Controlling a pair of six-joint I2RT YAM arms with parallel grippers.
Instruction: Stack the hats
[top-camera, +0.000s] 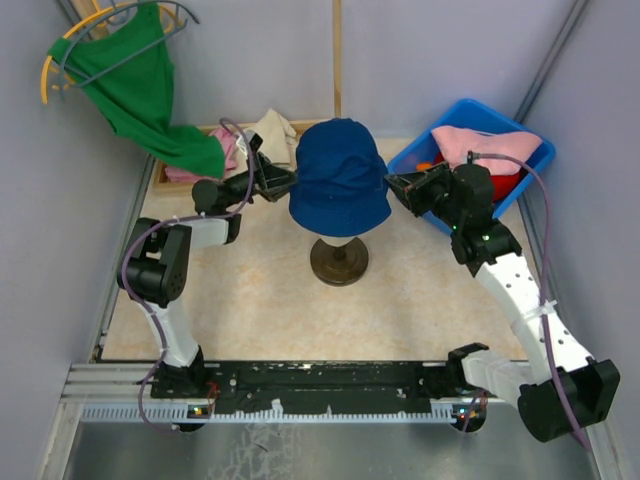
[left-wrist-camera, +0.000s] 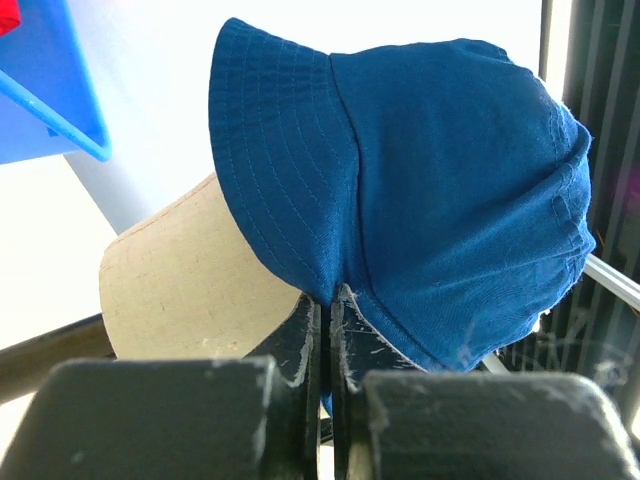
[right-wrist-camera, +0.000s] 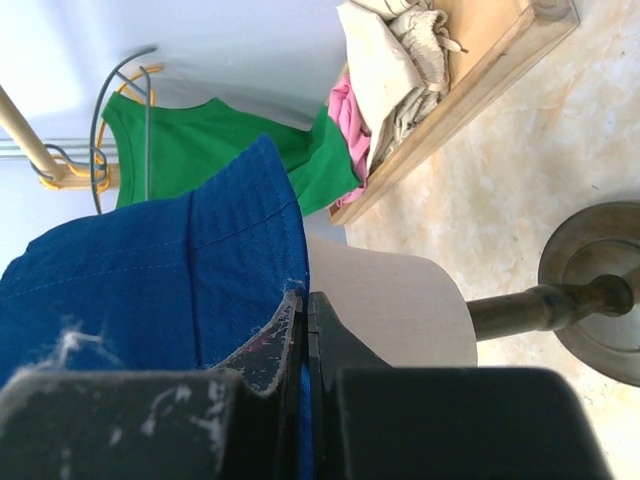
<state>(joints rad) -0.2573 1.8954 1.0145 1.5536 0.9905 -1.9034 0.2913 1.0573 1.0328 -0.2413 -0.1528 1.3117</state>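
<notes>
A navy blue bucket hat (top-camera: 340, 176) sits on a beige head form (left-wrist-camera: 180, 280) on a round-based stand (top-camera: 339, 261). My left gripper (top-camera: 284, 181) is shut on the hat's brim (left-wrist-camera: 300, 200) at its left side. My right gripper (top-camera: 397, 186) is shut on the brim at its right side (right-wrist-camera: 230, 270). A pink hat (top-camera: 485, 145) lies in the blue bin (top-camera: 528, 170) at the back right, with red (top-camera: 500, 185) and a bit of orange (top-camera: 426, 165) fabric under it. The dark red beanie is partly in view.
A green garment (top-camera: 140, 95) hangs on a hanger at the back left. Beige and pink cloths (top-camera: 262, 135) lie in a wooden tray (right-wrist-camera: 490, 70) behind the left gripper. The stand's metal base (right-wrist-camera: 600, 290) rests on the mottled beige table.
</notes>
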